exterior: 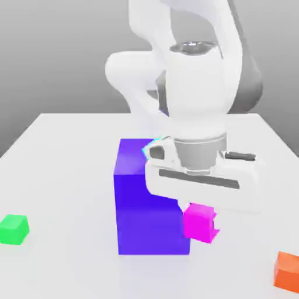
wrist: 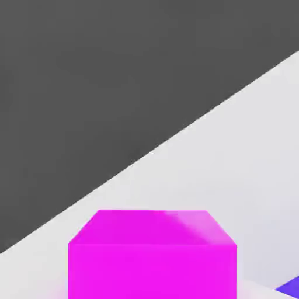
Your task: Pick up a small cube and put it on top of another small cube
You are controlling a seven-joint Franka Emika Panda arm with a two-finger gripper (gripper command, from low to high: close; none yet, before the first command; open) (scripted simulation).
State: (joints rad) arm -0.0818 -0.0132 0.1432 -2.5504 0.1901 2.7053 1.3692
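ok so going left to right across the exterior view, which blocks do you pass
green cube → big purple-blue block → small magenta-pink cube, held in the claw → orange cube
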